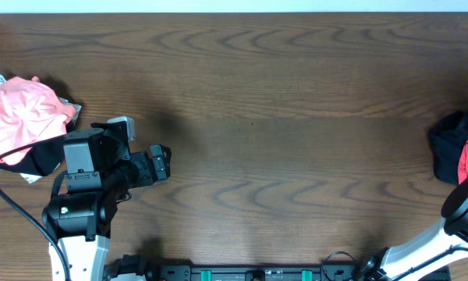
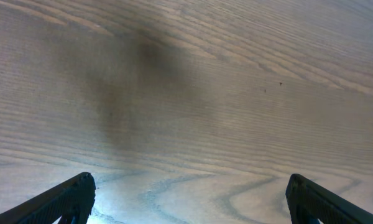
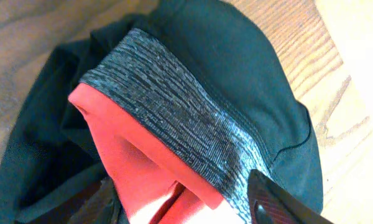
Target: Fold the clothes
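- One pair of black stretchy leggings (image 1: 451, 147) lies bunched in a heap at the right edge of the brown wood-grain tabletop (image 1: 281, 86), partly cut off by the frame. Its heathered grey waistband (image 3: 174, 118) is turned up, with the coral-red lining (image 3: 137, 168) showing.
- One crumpled pink cloth (image 1: 19, 117) lies at the left edge, well apart from the leggings.
- There are two arms. The left claw (image 2: 189, 183) is spread wide over bare wood, near the pink cloth.
- The right claw (image 3: 189, 208) sits close over the waistband. Only one dark finger (image 3: 280, 202) shows plainly, but the claw is partly open; I cannot tell whether it is closing.
- Open wood runs across the whole middle, between the two heaps and up to the far edge.
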Controlling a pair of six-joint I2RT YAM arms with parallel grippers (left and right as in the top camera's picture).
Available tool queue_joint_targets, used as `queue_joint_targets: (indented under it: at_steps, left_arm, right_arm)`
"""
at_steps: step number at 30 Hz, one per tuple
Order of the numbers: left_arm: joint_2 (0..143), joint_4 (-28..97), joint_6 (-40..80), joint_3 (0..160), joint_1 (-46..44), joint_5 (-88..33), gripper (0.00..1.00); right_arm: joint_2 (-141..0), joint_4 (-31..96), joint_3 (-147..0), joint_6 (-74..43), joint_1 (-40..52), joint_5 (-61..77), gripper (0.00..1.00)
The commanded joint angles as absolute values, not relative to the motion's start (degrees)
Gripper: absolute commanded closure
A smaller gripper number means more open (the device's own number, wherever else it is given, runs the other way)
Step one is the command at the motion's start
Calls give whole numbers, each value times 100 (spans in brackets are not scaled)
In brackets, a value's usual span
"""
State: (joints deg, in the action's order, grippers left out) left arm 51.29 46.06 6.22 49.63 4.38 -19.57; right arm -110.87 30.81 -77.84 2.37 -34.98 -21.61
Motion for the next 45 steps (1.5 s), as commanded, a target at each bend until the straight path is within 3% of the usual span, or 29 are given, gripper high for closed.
queue_joint_targets:
  at_steps: [1,11,15,18,24,38,45]
  left_arm:
    - [5124,4598,674,5076,410,-2036,2]
    - [5124,4595,674,5076,410,-2034,2]
    - [5124,4595,674,5076,410,-2034,2]
    - [5124,4598,674,5076,410,-2034,2]
    - [5124,4598,674,5076,410,-2034,2]
    - [5122,4595,674,5076,410,-2036,2]
    - [5124,4593,674,5076,410,-2036,2]
  right_arm:
    - [-11069,3131,-7902,237,-3667,-2440,40]
    - [-11072,3173,-7900,69,-4167,-2139,41]
    - [-11076,3173,-7894,67,-4237,-1765,53]
    - [-11076,3173,-7894,67,-4230,-1752,56]
    - [-11076,3214,-7891,67,-4237,-1756,99]
    - [-9843,3406,-8420,-21,-4051,-1332,99]
    - [-9179,3938,-9411,-19,-3295,-1975,99]
